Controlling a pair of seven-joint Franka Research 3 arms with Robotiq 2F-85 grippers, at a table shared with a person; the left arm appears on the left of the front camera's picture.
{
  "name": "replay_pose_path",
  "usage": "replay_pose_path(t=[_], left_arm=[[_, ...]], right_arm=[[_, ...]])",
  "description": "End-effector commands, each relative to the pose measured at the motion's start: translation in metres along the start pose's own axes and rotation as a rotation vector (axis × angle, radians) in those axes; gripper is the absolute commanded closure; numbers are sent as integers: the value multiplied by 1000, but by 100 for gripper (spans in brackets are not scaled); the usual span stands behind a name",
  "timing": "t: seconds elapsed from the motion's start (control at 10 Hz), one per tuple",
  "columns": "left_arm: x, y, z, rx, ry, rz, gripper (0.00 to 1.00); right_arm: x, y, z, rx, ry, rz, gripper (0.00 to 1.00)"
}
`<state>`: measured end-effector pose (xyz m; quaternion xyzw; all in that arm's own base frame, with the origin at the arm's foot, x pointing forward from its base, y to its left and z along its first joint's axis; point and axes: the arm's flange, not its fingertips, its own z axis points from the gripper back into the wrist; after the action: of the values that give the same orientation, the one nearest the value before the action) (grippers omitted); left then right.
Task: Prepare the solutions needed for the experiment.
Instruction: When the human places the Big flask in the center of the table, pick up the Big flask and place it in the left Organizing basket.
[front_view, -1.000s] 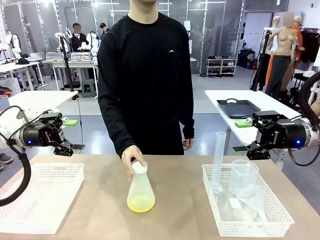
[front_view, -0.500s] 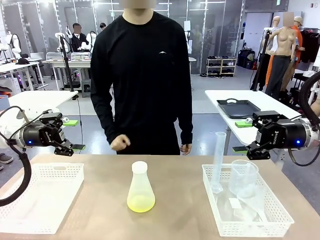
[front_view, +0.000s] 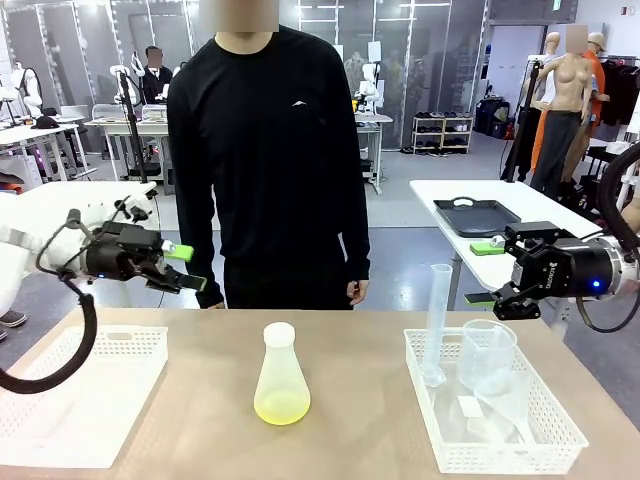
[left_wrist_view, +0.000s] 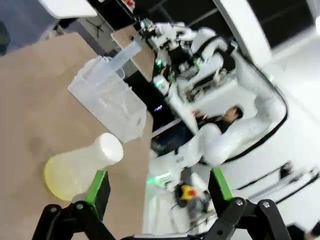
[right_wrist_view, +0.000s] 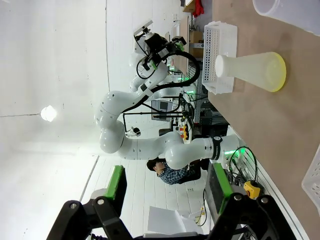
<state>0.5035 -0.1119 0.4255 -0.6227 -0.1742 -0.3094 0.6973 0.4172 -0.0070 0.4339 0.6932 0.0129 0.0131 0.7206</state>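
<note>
A frosted plastic conical flask (front_view: 281, 372) with a white cap stands upright at the table's middle. The pale yellow-green solution (front_view: 281, 407) fills only its bottom. My left gripper (front_view: 190, 268) hangs open above the table's far left edge, up and to the left of the flask and well apart from it. The left wrist view has the flask (left_wrist_view: 82, 167) just beyond the open left gripper (left_wrist_view: 159, 187). My right gripper (front_view: 483, 272) is open at the far right, above the table. In the right wrist view the flask (right_wrist_view: 252, 71) lies far beyond the open right gripper (right_wrist_view: 167, 185).
A person in black (front_view: 270, 160) stands at the far side, arms down. An empty white basket (front_view: 100, 333) sits at the left. At the right, another white basket (front_view: 495, 465) holds a tall graduated cylinder (front_view: 437, 325), a clear beaker (front_view: 487, 352) and other clear labware.
The person's hand let go of the flask's cap and dropped to their side. My left gripper swung right, toward the table's middle. The right arm stayed still.
</note>
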Motion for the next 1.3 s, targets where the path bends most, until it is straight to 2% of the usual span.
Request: replay_pose_path(t=[0.0, 0.1, 0.2, 0.3, 0.8, 0.9, 1.0, 1.1, 1.2], left_arm=[[-9, -4, -14, 104, 104, -254, 0], [-11, -8, -26, 220, 142, -329, 0], [-12, -6, -35, 255, 209, -255, 0], [0, -4, -19, 89, 146, -240, 0], [-5, -4, -20, 111, 169, -254, 0], [5, 5, -28, 36, 79, -516, 0], [10, 5, -25, 180, 88, -883, 0], [12, -1, -24, 192, 137, -1095, 0], [12, 0, -27, 117, 196, -1215, 0]], right_arm=[[1, 1, 0, 10, 1, 2, 15], [1, 1, 0, 10, 1, 2, 15], [1, 1, 0, 10, 1, 2, 15], [1, 1, 0, 10, 1, 2, 15], [1, 1, 0, 10, 1, 2, 15], [1, 1, 0, 10, 1, 2, 15], [1, 1, 0, 10, 1, 2, 15], [1, 1, 0, 10, 1, 2, 15], [1, 1, 0, 10, 1, 2, 15]])
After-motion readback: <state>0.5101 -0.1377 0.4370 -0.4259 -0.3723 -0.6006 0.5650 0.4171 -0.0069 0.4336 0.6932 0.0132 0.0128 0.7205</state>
